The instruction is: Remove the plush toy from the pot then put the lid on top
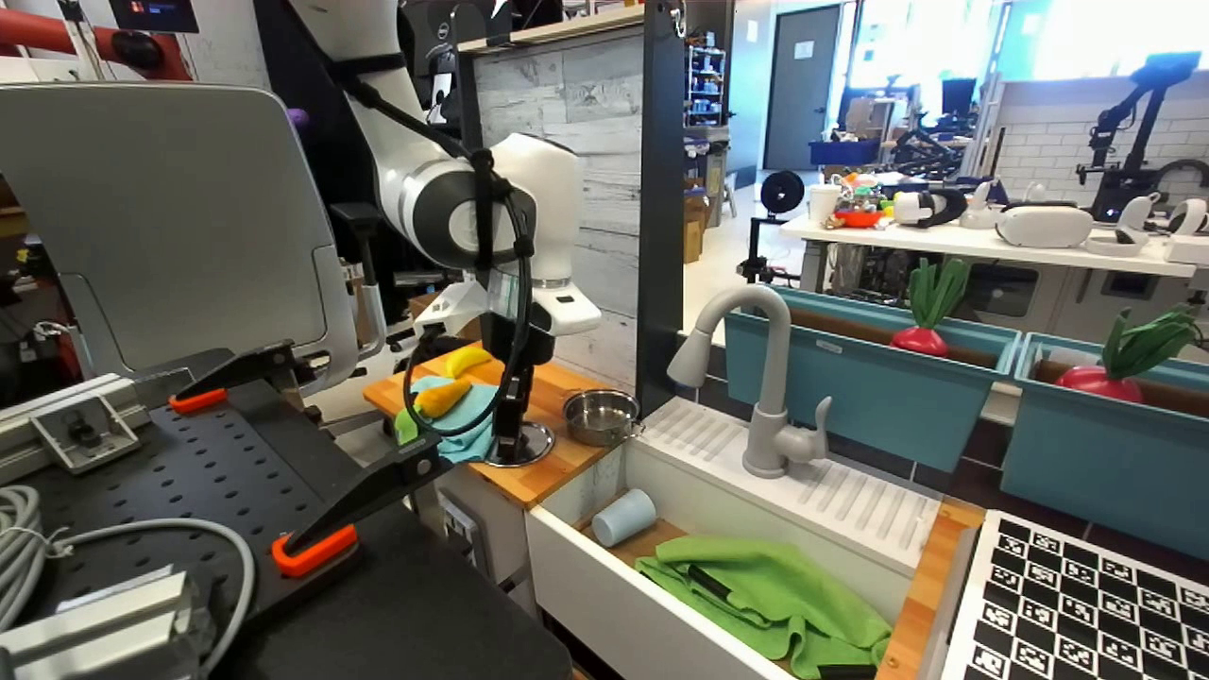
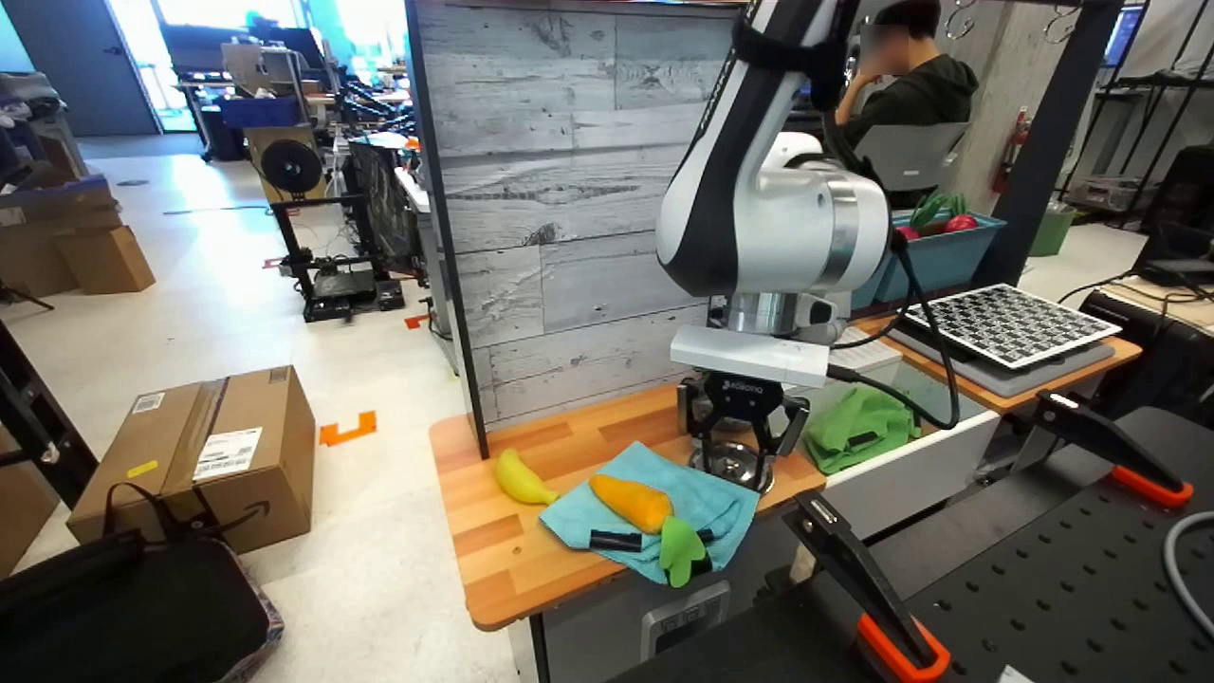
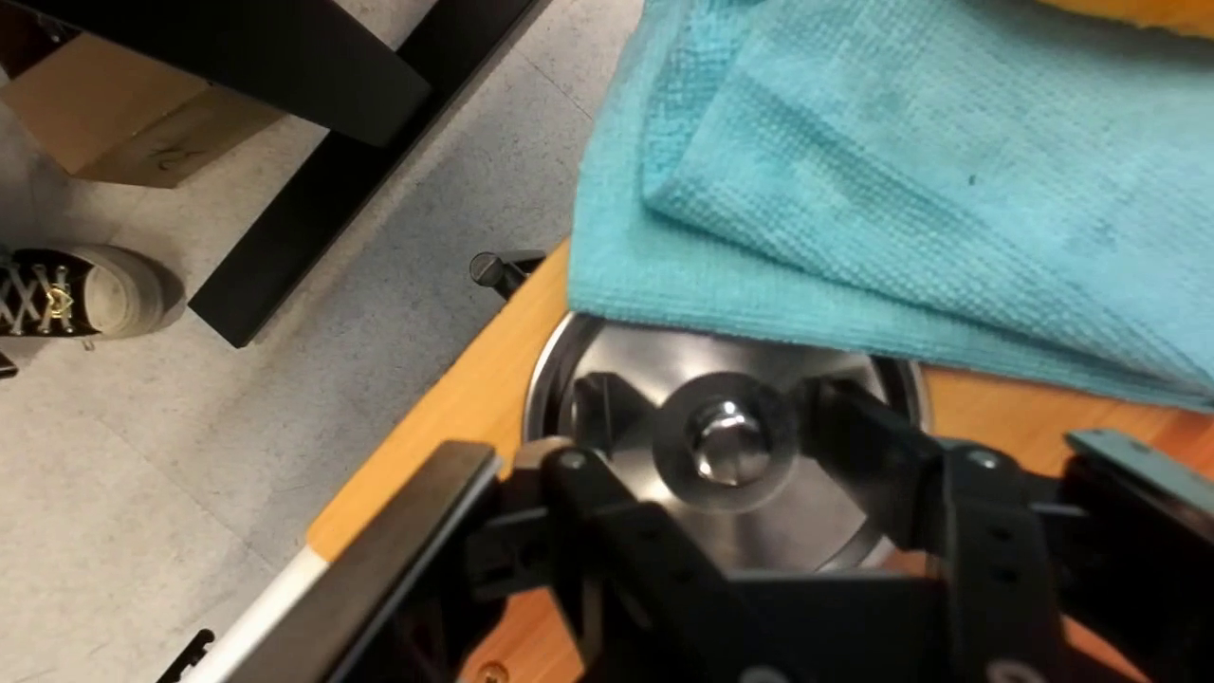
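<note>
The metal lid (image 1: 536, 448) lies flat on the wooden counter, also seen in an exterior view (image 2: 735, 461) and the wrist view (image 3: 759, 531). In the wrist view the teal cloth overlaps its edge. My gripper (image 3: 718, 413) is open low over the lid, its fingers on either side of the knob (image 3: 730, 446) with gaps. The gripper also shows in both exterior views (image 1: 510, 425) (image 2: 736, 451). The small metal pot (image 1: 602, 417) stands beside the lid, uncovered, with no toy visible inside. An orange carrot-shaped plush toy (image 2: 630, 501) with green leaves lies on the cloth.
The teal cloth (image 2: 654, 465) and a yellow banana (image 2: 520, 477) lie on the counter (image 2: 503, 560). The sink (image 1: 604, 590) holds a light-blue cup (image 1: 623, 518) and a green cloth (image 1: 765, 595). A faucet (image 1: 770, 378) and a grey wood-look wall panel (image 2: 569, 209) stand nearby.
</note>
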You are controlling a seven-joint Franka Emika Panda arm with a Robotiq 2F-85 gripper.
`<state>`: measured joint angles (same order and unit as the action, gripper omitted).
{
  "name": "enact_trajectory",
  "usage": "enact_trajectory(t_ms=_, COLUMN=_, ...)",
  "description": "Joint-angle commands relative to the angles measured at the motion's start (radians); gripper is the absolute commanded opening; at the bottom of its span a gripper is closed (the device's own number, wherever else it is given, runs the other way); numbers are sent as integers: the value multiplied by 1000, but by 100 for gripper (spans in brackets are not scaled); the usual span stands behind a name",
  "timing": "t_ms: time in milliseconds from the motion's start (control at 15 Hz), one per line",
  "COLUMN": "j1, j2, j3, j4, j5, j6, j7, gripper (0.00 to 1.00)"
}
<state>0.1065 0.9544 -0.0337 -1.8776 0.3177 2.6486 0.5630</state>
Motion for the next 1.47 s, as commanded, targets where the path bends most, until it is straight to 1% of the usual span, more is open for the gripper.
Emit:
enact_trajectory(t_ms=0, j1=30, j2=15, j3=-23, j4=27, j5=-10, j6=-22, j7=18, gripper=29)
enact_trajectory(t_ms=67, j1=30, j2=11, j3=-24, j4=27, j5=-8, j6=-20, j7=17, gripper=23)
enact_trajectory(t_ms=133, j1=28, j2=7, j3=-23, j4=26, j5=-6, j6=-20, j7=15, gripper=14)
enact_trajectory(t_ms=267, j1=21, j2=-3, j3=-19, j4=23, j5=-2, j6=-16, j7=10, gripper=8)
enact_trajectory(t_ms=333, j1=21, j2=-9, j3=-20, j4=23, j5=-5, j6=-26, j7=8, gripper=3)
enact_trajectory(t_ms=400, j1=25, j2=-18, j3=-25, j4=14, j5=-13, j6=-38, j7=5, gripper=0)
enact_trajectory(t_ms=467, j1=32, j2=-33, j3=-31, j4=-7, j5=-19, j6=-33, j7=4, gripper=5)
enact_trajectory(t_ms=733, j1=56, j2=-85, j3=-49, j4=-86, j5=-48, j6=-16, j7=-7, gripper=5)
enact_trajectory(t_ms=1067, j1=113, j2=-158, j3=-99, j4=-192, j5=-102, j6=1, j7=13, gripper=5)
enact_trajectory(t_ms=1200, j1=117, j2=-189, j3=-112, j4=-207, j5=-113, j6=-12, j7=19, gripper=5)
enact_trajectory(t_ms=1400, j1=101, j2=-236, j3=-119, j4=-211, j5=-113, j6=-21, j7=19, gripper=5)
